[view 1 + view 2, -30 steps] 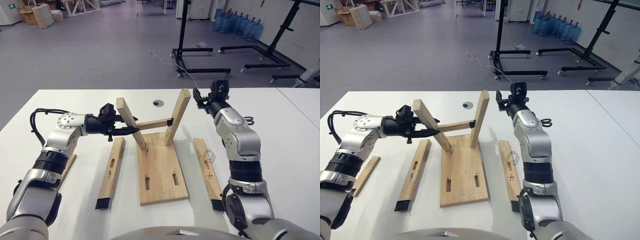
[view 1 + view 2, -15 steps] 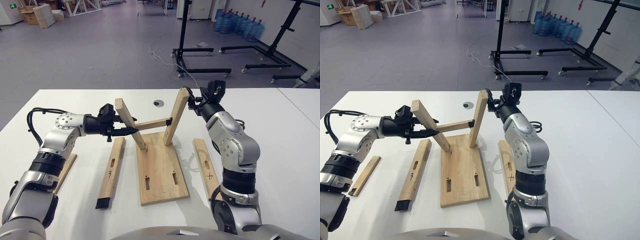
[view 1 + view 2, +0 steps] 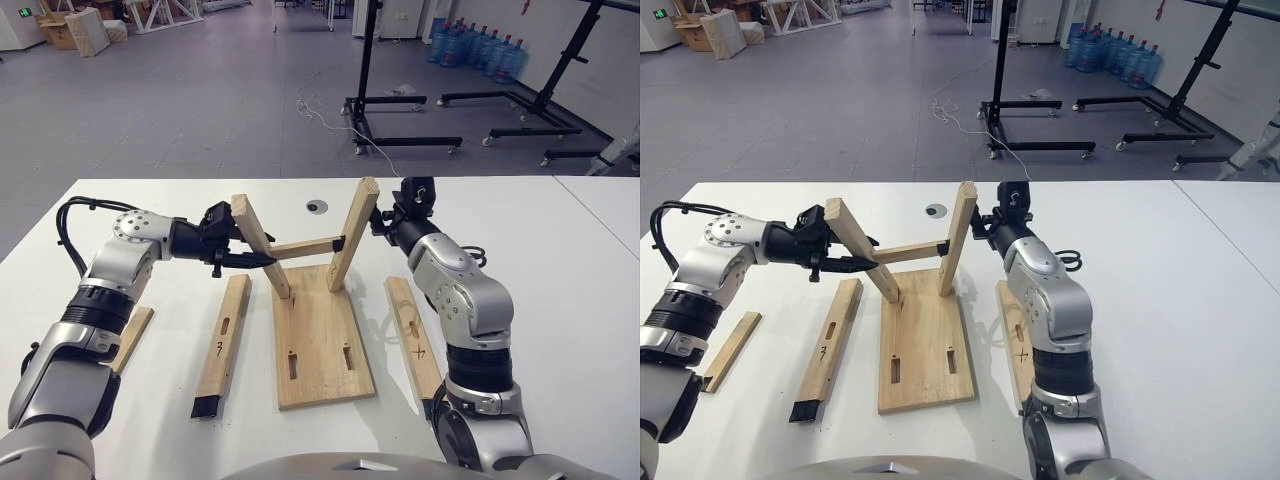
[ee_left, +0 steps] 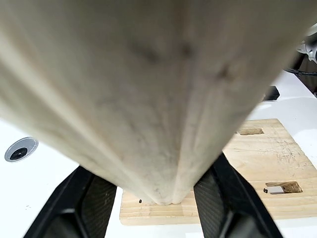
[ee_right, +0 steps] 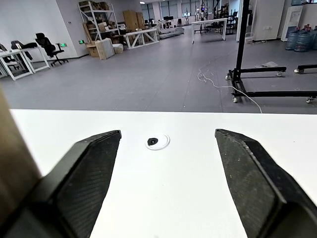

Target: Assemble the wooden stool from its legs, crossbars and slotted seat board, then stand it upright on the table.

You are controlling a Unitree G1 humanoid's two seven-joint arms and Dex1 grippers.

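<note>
Clamping left hand point(image 3: 238, 257) on square-cut tilted leg point(image 3: 257, 243) | right hand point(image 3: 380, 215) gaping beside upright leg point(image 3: 354, 236) | flat slotted seat board point(image 3: 322, 345) beneath

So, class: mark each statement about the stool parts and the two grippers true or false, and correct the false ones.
1. The left gripper is shut on the left standing leg. True.
2. The right gripper clamps the right standing leg. False: it is open, beside that leg's top.
3. A crossbar joins those two legs. True.
4. The seat board stands on edge. False: it lies flat on the table.
5. All four legs are fitted. False: two loose legs lie flat, one either side of the board.
</note>
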